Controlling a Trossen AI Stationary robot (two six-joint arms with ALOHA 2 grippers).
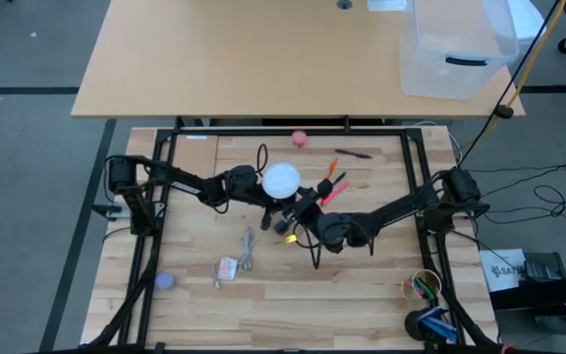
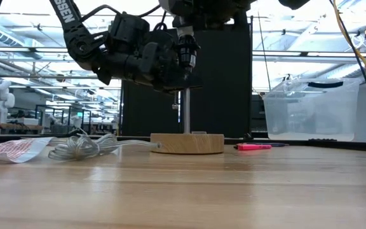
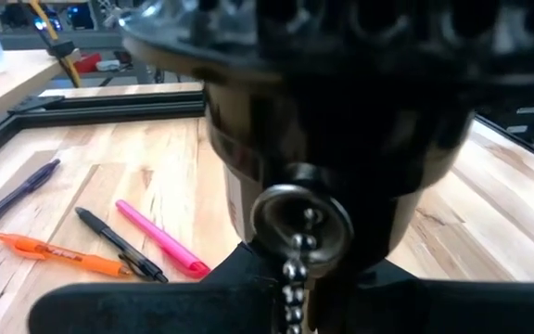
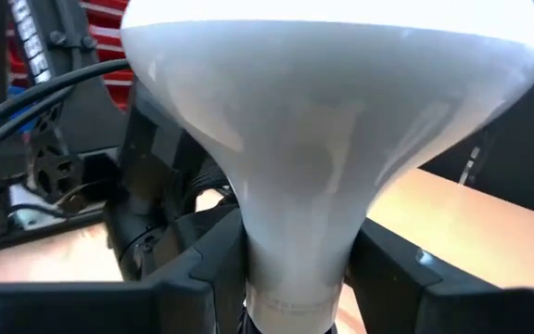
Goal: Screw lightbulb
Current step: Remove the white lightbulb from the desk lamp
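Frosted and filling the right wrist view, the lightbulb [image 4: 323, 121] sits upright in the socket [image 3: 304, 121] at desk centre, the right tool [image 4: 290, 269] clamping its neck from four o'clock, the left tool [image 3: 286, 297] shut bracing the socket; tightening seemingly remains.

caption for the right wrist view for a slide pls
Right gripper closed around the neck of the white lightbulb, its frosted globe filling the view above the dark fingers.

Bright overhead light, blurred wrist close-ups.
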